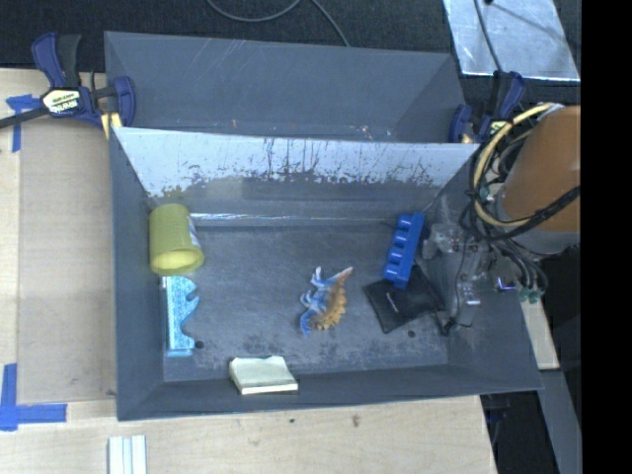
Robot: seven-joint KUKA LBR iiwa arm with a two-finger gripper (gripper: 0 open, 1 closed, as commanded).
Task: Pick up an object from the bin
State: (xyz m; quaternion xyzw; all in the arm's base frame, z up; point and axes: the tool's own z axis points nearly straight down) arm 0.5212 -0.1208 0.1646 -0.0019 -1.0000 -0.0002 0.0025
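Grey metal bin (138,265) w/ 6 small things lying apart on its floor. Robot arm (548,181) comes in from the right of the view, w/ an orange cover and lots of cables on it. Its end effector (459,299) is down low at the right side of the bin, just beside a black flat thing (395,306). It may touch the black thing's right edge, but I can't be sure. Can't tell if the end effector is spread or pressed together.

A blue bumpy block (404,248) leans just behind the black thing, near the end effector too. In the middle of the floor lies a little blue and orange toy (326,302). Over at the left side, a yellow cup (175,237) lies on its side. Just in front of the cup is a light blue plastic piece (180,314), long and thin. A pale yellow pad (263,374) sits by the front wall, between the light blue piece and the toy.
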